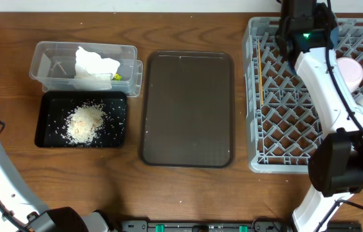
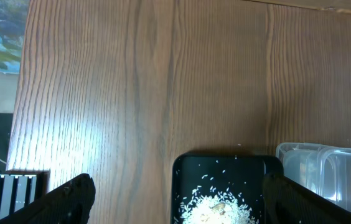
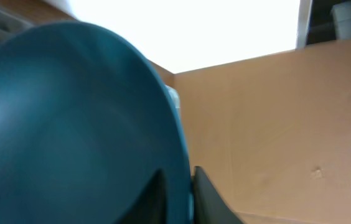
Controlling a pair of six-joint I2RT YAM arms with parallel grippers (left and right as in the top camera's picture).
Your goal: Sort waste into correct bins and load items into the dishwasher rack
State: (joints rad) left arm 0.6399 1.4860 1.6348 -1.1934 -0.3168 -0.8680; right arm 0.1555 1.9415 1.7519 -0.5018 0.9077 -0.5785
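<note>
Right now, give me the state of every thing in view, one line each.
tissue, crumpled, in the clear tub
wrapper, in the tub beside the tissue
rice scraps, heaped in the black tray
chopsticks, lying in the dishwasher rack along one edge
right gripper, astride the rim of the dark blue plate; grip unclear
left gripper, open, empty
</note>
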